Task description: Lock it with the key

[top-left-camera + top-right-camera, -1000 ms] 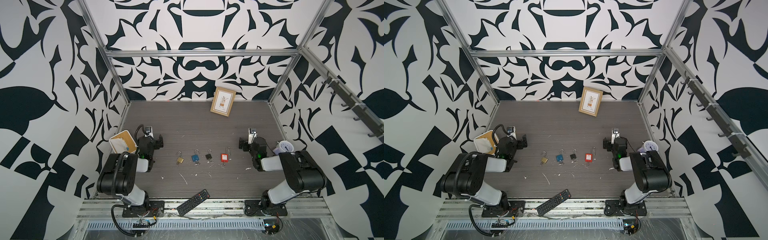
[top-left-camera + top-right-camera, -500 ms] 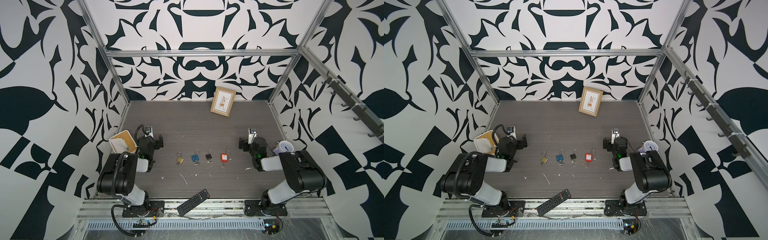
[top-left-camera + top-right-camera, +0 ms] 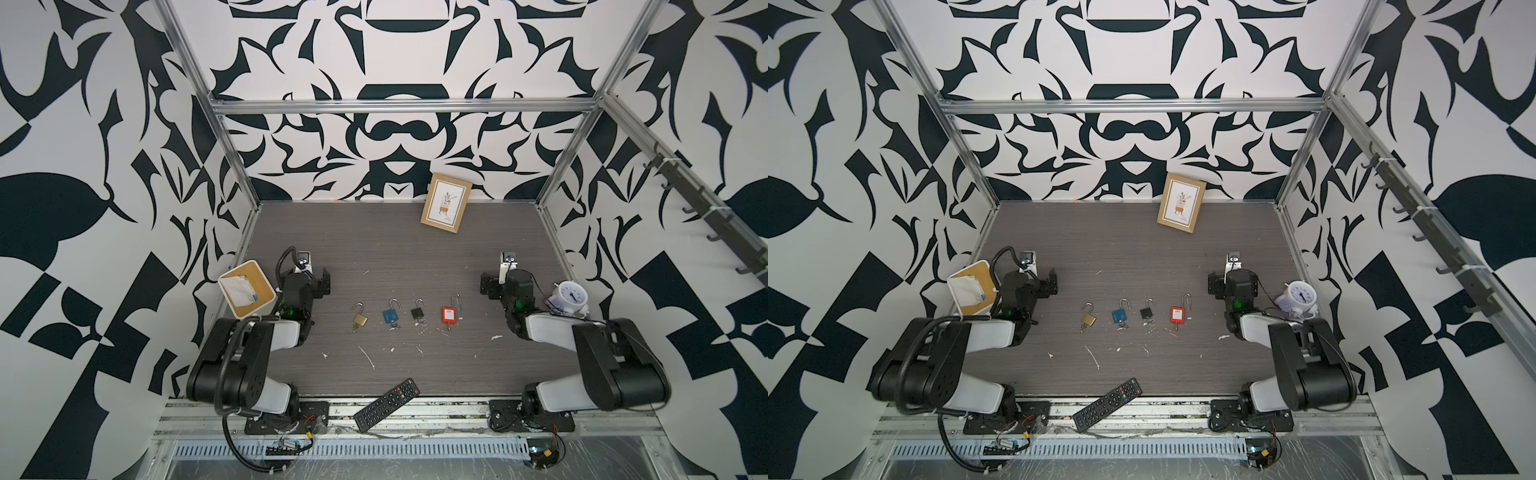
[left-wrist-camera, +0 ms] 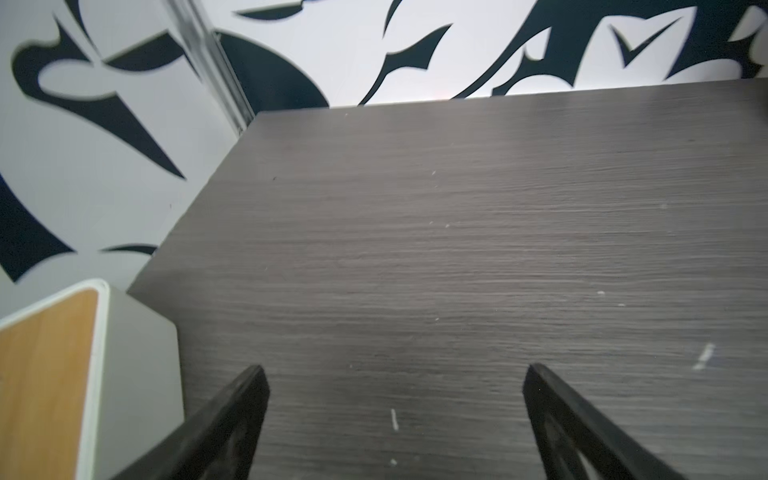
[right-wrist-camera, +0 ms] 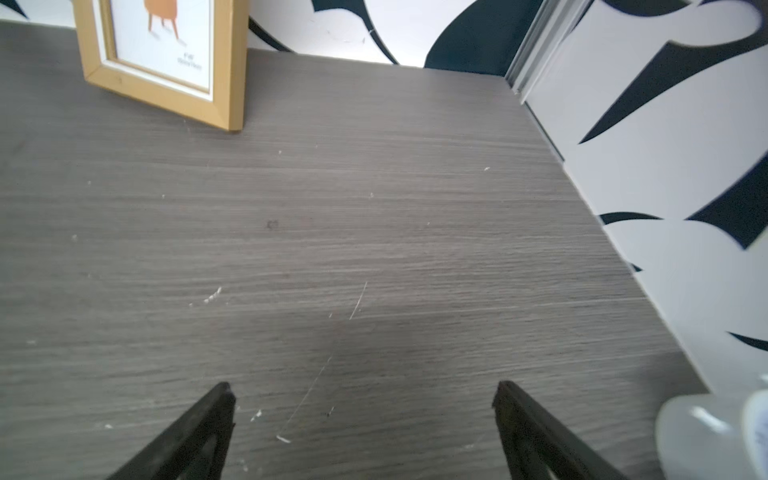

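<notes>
Left gripper is spread wide w/ nothing in it, bare table under it, tissue box just beside. Right gripper same deal, wide & empty, clock near that arm. Between the arms, a row: brass padlock, blue padlock, black padlock, red padlock, all shackles popped. Keys seem to hang off the bottoms, too small to tell tbh.
</notes>
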